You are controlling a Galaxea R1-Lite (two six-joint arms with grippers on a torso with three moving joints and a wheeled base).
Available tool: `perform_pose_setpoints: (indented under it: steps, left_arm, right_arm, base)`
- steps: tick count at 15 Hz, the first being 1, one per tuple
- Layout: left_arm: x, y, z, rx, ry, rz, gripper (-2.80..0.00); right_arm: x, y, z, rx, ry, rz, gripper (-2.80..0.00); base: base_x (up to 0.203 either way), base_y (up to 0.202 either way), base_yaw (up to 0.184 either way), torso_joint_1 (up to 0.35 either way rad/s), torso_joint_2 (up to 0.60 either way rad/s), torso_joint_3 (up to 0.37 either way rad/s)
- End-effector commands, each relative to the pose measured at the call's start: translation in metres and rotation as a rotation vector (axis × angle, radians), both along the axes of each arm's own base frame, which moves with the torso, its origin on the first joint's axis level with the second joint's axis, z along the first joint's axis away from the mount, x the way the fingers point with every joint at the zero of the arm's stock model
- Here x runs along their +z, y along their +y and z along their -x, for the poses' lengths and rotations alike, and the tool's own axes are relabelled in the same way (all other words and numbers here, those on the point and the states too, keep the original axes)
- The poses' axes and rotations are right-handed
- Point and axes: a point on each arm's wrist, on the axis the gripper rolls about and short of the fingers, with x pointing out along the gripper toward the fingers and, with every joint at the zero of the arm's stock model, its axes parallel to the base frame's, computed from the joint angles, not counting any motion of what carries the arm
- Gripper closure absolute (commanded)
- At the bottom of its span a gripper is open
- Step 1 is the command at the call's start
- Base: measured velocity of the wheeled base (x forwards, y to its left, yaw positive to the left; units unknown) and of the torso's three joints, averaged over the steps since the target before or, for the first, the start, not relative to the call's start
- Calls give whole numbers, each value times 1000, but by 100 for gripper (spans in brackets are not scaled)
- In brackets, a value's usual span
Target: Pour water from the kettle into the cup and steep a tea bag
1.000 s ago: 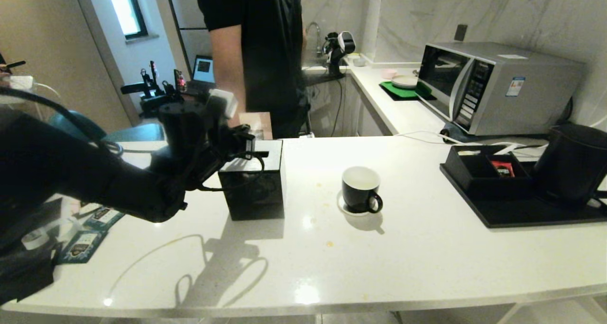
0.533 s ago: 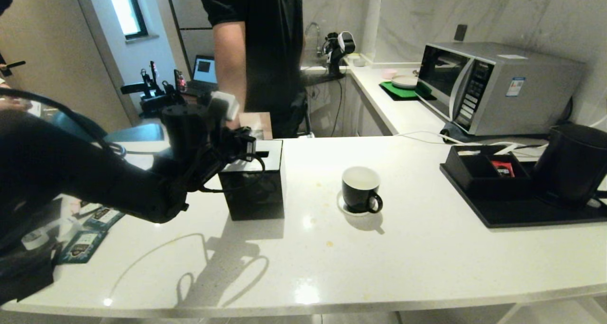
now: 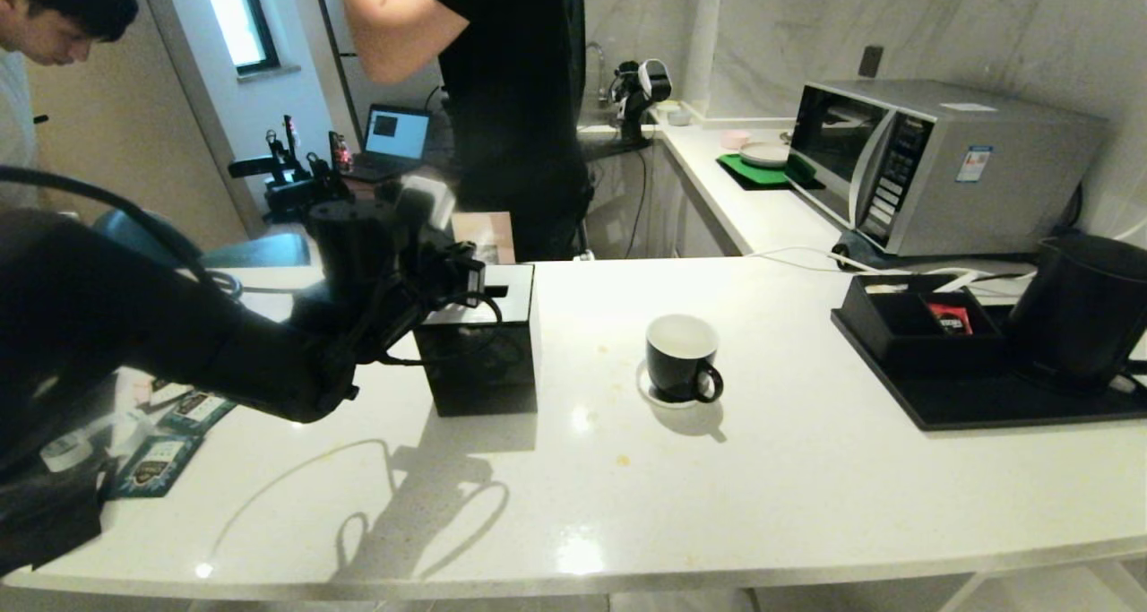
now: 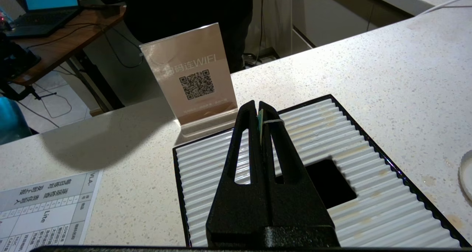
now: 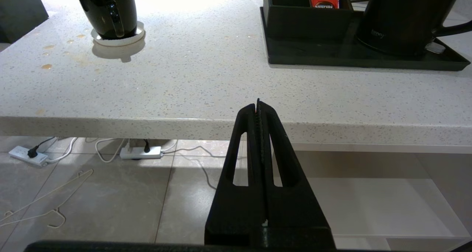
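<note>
Left wrist view is showing my left gripper [image 4: 258, 110] pinched tight on a thin tag with a pale string across it, probably the tea bag's tag [image 4: 260, 120], though the bag itself is hidden. I am holding it by the tag so the bag can hang free for lowering. I am hovering this gripper over the ribbed lid of the tissue box [image 4: 368, 193], fingers pointing away from me toward the WIFI sign [image 4: 190, 78] just beyond. The cup [image 3: 683, 357] is sitting on its saucer [image 3: 647, 390], well off to my gripper's right. The kettle [image 3: 1080, 312] is standing farther right on the black tray [image 3: 986, 406]. My right gripper [image 5: 258, 108] is parked just outside the counter edge [image 5: 147, 124], fingers pressed together, gripping nothing.
</note>
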Motion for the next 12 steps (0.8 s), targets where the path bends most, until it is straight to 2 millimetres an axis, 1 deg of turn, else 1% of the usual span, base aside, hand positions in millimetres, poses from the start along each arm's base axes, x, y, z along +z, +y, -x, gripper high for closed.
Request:
perform_pose_setpoints:
  steps: [1, 2, 3, 7, 12]
  left_arm:
    - [-1, 0, 0, 0, -3, 0, 0]
    - [-1, 0, 0, 0, -3, 0, 0]
    - [-1, 0, 0, 0, -3, 0, -280]
    - [0, -1, -1, -1, -5, 3, -280]
    - [4, -1, -2, -1, -62, 27, -280]
  right_arm:
    - [0, 0, 0, 0, 1, 1, 0]
    - [0, 0, 0, 0, 1, 1, 0]
    - [0, 0, 0, 0, 1, 1, 0]
    - [0, 0, 0, 0, 1, 1, 0]
    - [0, 0, 0, 0, 1, 1, 0]
  base:
    - [0, 0, 0, 0, 0, 0]
    - [0, 0, 0, 0, 0, 0]
    - [0, 0, 0, 0, 0, 0]
    - [0, 0, 0, 0, 0, 0]
    - [0, 0, 0, 0, 0, 0]
